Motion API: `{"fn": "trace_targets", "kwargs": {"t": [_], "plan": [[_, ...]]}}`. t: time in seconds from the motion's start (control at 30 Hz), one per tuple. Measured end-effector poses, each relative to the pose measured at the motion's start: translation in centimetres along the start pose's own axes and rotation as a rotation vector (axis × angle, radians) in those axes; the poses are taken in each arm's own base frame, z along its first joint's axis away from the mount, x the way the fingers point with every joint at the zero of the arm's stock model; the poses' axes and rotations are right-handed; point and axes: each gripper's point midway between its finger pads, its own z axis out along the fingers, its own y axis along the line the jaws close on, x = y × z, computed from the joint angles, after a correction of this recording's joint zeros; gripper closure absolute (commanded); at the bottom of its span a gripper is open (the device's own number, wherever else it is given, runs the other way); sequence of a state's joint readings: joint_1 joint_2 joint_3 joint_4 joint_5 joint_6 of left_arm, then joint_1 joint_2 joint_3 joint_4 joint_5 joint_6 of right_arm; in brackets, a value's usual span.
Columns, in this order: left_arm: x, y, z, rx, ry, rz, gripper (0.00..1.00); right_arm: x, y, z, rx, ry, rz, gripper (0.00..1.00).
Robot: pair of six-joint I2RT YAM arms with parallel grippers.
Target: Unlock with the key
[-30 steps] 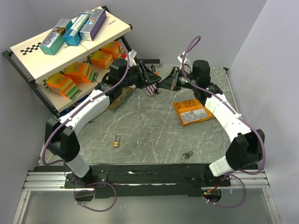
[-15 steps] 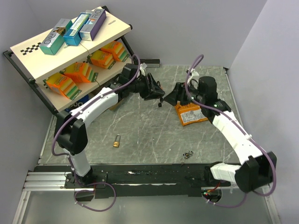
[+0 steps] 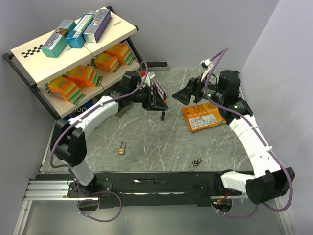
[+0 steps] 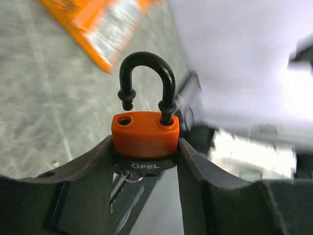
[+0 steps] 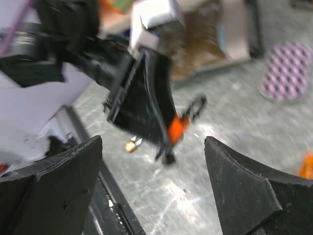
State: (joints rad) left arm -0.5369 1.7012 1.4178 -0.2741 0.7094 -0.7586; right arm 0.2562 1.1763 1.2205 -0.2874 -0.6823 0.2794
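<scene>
Nearest the arm bases, a small brass padlock (image 3: 122, 147) and a little metal bunch (image 3: 197, 161), too small to identify, lie apart on the worktop (image 3: 146, 139); neither is in play.

Further in, the left claw (image 4: 145, 143) is clenched on the body of the orange padlock (image 4: 145, 133), holding it above the worktop. In the left wrist view the black shackle (image 4: 146, 63) has one leg lifted clear of its hole, so the lock looks open. The key (image 4: 128, 196) hangs from the lock's underside.

The change is on the other side. A second ago the right claw (image 5: 152, 143) was pinched shut right at the lock — now it is released, holding nothing, and drawn back a little from the lock. My judgement: the turn of the key is done, and the unlocking with it.
</scene>
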Motion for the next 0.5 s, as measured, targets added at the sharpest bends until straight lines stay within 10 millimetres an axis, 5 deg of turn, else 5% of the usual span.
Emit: {"fn": "trace_targets", "kwargs": {"t": [0.13, 0.33, 0.5], "plan": [[2.1, -3.6, -2.1, 0.17, 0.074, 0.102, 0.99, -1.7, 2.6, 0.3, -0.148, -0.003, -0.039, 0.1], [4.0, -9.0, -5.6, 0.392, 0.142, 0.225, 0.99, -1.3, 3.8, 0.9, -0.263, 0.046, -0.022, 0.1], [5.2, -10.8, -7.2, 0.47, 0.194, 0.259, 0.99, -1.2, 5.0, 1.0, -0.327, 0.058, -0.006, 0.11]]}}
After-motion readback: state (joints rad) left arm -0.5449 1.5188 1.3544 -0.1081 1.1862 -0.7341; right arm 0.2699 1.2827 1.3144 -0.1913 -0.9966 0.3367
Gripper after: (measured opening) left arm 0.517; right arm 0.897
